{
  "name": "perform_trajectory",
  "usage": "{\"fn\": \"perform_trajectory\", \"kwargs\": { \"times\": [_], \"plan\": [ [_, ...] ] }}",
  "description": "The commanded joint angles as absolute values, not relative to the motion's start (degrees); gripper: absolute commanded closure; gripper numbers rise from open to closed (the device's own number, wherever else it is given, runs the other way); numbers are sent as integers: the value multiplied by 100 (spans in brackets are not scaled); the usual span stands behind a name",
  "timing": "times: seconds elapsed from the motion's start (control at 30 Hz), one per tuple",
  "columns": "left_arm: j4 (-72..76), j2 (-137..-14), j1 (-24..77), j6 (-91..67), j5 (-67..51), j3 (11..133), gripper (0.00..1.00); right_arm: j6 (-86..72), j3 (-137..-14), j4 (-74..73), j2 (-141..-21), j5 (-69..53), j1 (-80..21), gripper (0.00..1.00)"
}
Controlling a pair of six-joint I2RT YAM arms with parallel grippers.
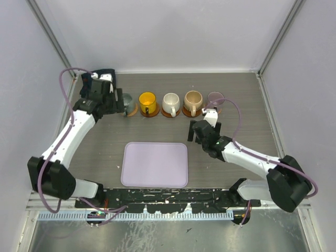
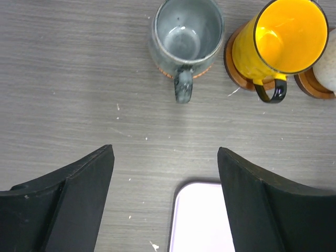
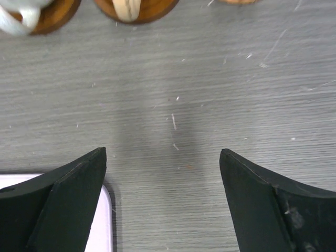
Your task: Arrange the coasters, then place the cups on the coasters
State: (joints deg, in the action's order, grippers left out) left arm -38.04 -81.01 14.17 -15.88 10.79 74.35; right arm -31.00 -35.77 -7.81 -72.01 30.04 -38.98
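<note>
Five cups stand in a row at the back of the table, each on a brown coaster: grey-green cup, yellow cup, white cup, tan cup and mauve cup. The left wrist view shows the grey-green cup and the yellow cup on its coaster. My left gripper is open and empty, just left of the grey-green cup. My right gripper is open and empty, in front of the tan cup. Coaster edges show ahead of it.
A lavender rectangular tray lies in the middle near the front; its corners show in the wrist views. Grey walls enclose the table on three sides.
</note>
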Motion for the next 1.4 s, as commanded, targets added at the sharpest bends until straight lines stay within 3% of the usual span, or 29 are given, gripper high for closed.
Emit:
{"fn": "perform_trajectory", "kwargs": {
  "times": [0.0,0.13,0.23,0.57,0.8,1.1,1.37],
  "plan": [
    [-3174,-7238,1412,-1695,1441,6892,18,-2903,-3631,-644,-6435,4013,-3872,3],
    [-2978,-6677,1401,-1807,1776,6519,14,-2995,-3434,-733,-5681,4782,-3747,0],
    [-2824,-6379,1401,-1857,1892,6298,1,-3093,-3258,-821,-4975,5166,-3541,0],
    [-2997,-5833,1402,-2329,2719,6154,2,-3335,-3196,-1629,-2710,6585,-3138,0],
    [-3330,-5333,1406,-2598,3332,6195,2,-3791,-3291,-2110,-1487,6878,-3138,0],
    [-2836,-4371,1410,-2879,3966,5573,2,-4044,-4140,-3093,-1982,6751,-3140,0],
    [-3306,-4469,1413,-3333,4691,5763,2,-4267,-4250,-3253,-2432,6830,-3138,0]
  ]
}}
